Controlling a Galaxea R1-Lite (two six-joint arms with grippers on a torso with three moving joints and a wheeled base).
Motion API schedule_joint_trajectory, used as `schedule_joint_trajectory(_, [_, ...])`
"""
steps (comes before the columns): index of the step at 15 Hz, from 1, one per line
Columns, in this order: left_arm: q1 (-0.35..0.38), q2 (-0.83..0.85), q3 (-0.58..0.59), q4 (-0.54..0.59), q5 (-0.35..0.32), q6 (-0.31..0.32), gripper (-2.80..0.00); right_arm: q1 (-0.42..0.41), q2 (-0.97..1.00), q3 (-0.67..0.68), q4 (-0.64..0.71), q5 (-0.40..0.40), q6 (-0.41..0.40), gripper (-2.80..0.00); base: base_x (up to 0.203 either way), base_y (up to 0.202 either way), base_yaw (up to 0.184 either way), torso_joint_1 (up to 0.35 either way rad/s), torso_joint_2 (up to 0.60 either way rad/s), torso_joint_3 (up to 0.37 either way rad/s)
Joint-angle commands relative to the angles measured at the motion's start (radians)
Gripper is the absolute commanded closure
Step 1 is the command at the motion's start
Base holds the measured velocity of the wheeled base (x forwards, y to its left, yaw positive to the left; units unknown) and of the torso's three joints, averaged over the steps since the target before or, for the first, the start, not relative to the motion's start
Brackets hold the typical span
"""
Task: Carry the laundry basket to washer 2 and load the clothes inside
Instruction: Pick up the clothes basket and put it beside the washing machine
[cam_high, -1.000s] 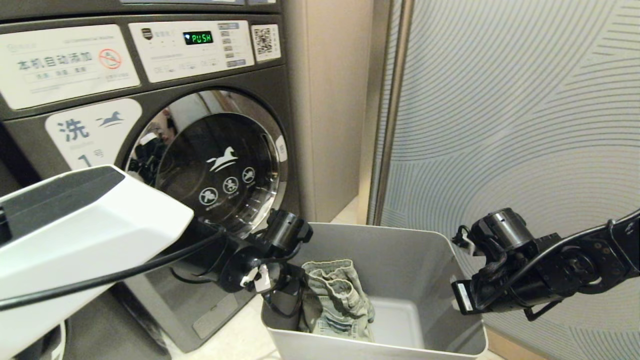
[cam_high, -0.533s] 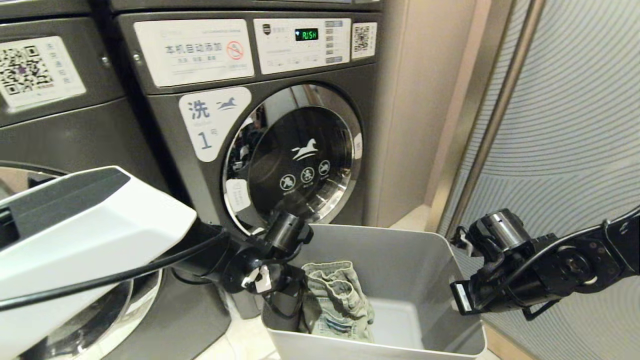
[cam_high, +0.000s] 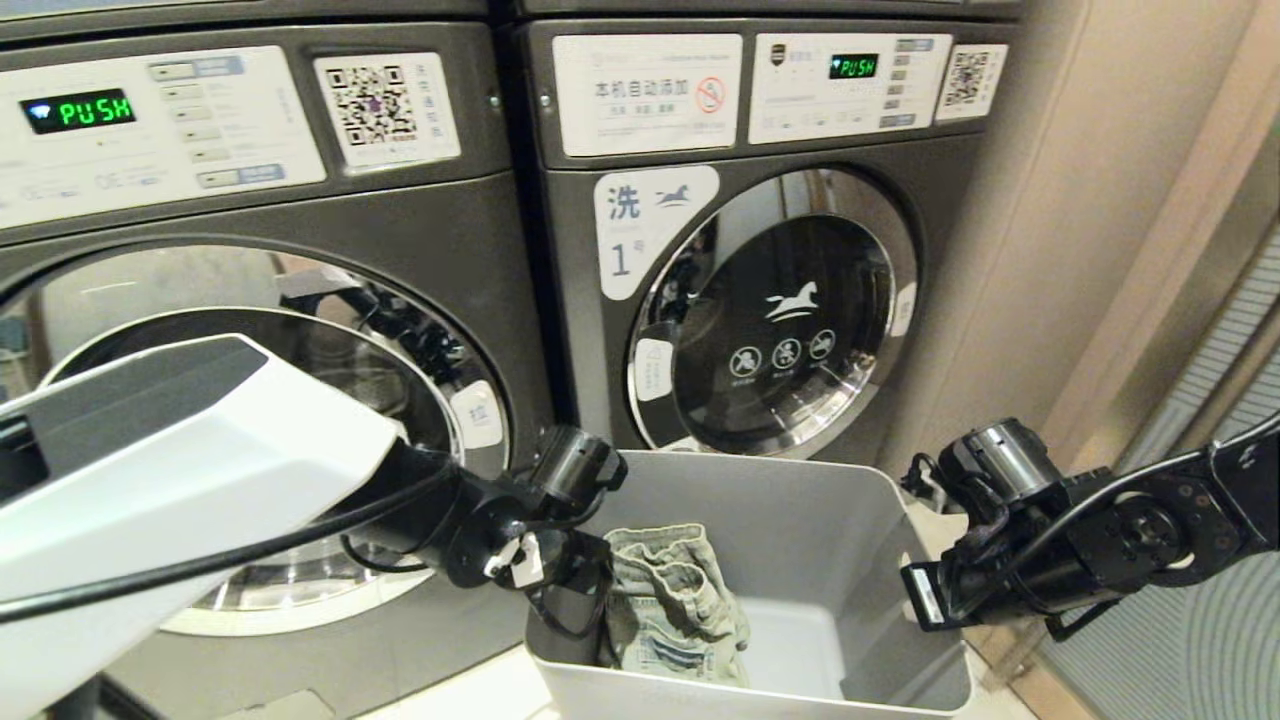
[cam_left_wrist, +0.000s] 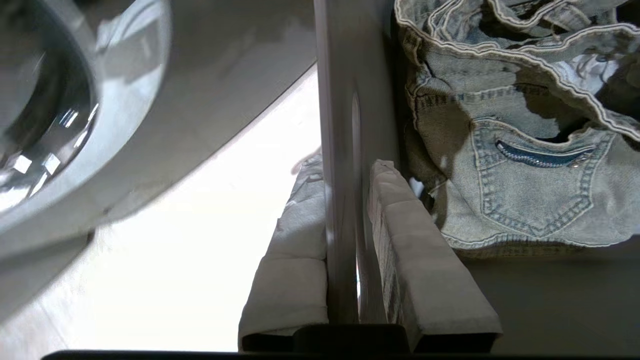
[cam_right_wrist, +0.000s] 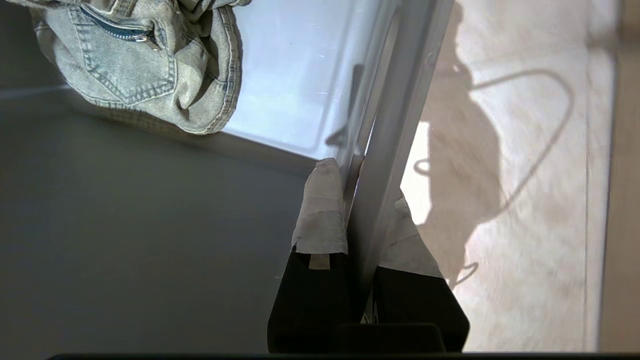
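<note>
Inside laundry basket (cam_high: 800, 520) — clothes (cam_high: 672, 600), crumpled, left wall.

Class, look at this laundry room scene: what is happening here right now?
A two-armed robot holds a grey plastic laundry basket by both side walls, left tool and right tool each clamped on one. A pale denim garment lies inside. The basket hangs before two dark front-loading washers, the one marked 1 with its door shut.

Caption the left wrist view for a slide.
Left gripper clamps the laundry basket wall; denim garment inside.
</note>
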Motion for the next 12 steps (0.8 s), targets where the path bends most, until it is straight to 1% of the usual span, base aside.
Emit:
schedule_joint_trajectory(1, [0.0,0.002,-0.001,-0.001,0.003,-0.003,0.0,0.0,0.002,0.003,0.001,0.001,0.001,0.0,0.004,-0.007,0.18,0.002,0.01,0.004])
schedule_joint_trajectory(9, [0.001,0.013,-0.001,-0.001,0.002,-0.006,0.0,0.0,0.012,0.003,-0.001,0.001,-0.009,0.0,0.002,-0.008,0.173,0.004,0.0,0.003])
schedule_joint_trajectory(12, [0.002,0.022,-0.004,-0.002,0.002,-0.006,0.0,0.0,0.012,-0.001,-0.001,0.001,-0.011,0.0,-0.001,-0.006,0.146,-0.001,0.0,0.002])
